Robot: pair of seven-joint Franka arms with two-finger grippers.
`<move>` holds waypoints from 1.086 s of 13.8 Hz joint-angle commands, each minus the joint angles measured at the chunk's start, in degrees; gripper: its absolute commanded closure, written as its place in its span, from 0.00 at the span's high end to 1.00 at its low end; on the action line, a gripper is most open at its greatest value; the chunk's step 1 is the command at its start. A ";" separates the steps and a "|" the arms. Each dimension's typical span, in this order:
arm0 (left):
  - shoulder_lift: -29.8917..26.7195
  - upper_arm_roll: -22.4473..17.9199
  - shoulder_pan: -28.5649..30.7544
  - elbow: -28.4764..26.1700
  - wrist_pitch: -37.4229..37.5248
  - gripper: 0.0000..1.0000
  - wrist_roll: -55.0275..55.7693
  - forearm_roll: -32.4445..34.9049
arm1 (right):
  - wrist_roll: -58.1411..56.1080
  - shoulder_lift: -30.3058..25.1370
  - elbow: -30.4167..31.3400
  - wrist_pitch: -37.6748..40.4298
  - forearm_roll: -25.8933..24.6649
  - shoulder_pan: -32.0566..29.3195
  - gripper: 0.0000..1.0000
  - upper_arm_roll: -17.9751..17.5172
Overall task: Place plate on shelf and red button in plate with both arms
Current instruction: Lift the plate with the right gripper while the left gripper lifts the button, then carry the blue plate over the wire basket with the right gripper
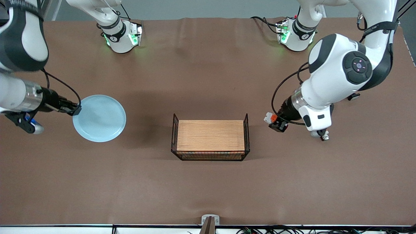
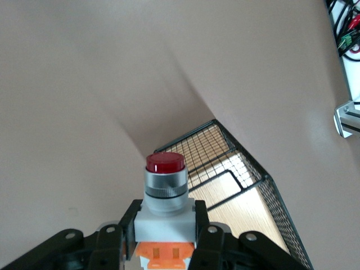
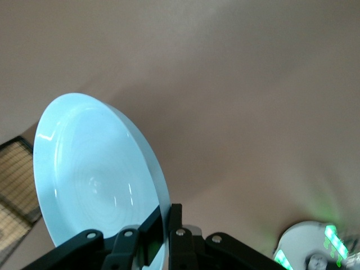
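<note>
My right gripper (image 1: 76,110) is shut on the rim of the pale blue plate (image 1: 99,118) and holds it in the air over the table at the right arm's end. In the right wrist view the fingers (image 3: 175,225) pinch the plate's edge (image 3: 95,180). My left gripper (image 1: 274,123) is shut on the red button (image 1: 270,117) and holds it above the table beside the wooden rack (image 1: 210,136), toward the left arm's end. In the left wrist view the button (image 2: 165,191) shows its red cap, silvery collar, white body and orange block between the fingers (image 2: 203,228).
The wooden rack with black wire mesh ends stands in the middle of the brown table; it also shows in the left wrist view (image 2: 236,185). The two arm bases (image 1: 122,35) (image 1: 294,35) stand along the table's edge farthest from the front camera.
</note>
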State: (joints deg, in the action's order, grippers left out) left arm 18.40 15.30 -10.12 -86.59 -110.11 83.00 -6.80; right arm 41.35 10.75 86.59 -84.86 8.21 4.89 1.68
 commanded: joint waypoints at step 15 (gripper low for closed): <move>1.29 -0.54 -3.85 2.48 0.96 0.27 10.51 4.51 | 77.95 0.67 -7.93 -12.14 -1.17 33.60 0.00 0.61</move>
State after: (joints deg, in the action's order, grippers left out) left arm 19.32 14.85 -13.58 -85.22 -109.97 92.20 -3.20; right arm 111.91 9.83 79.25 -93.67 8.64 36.23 1.45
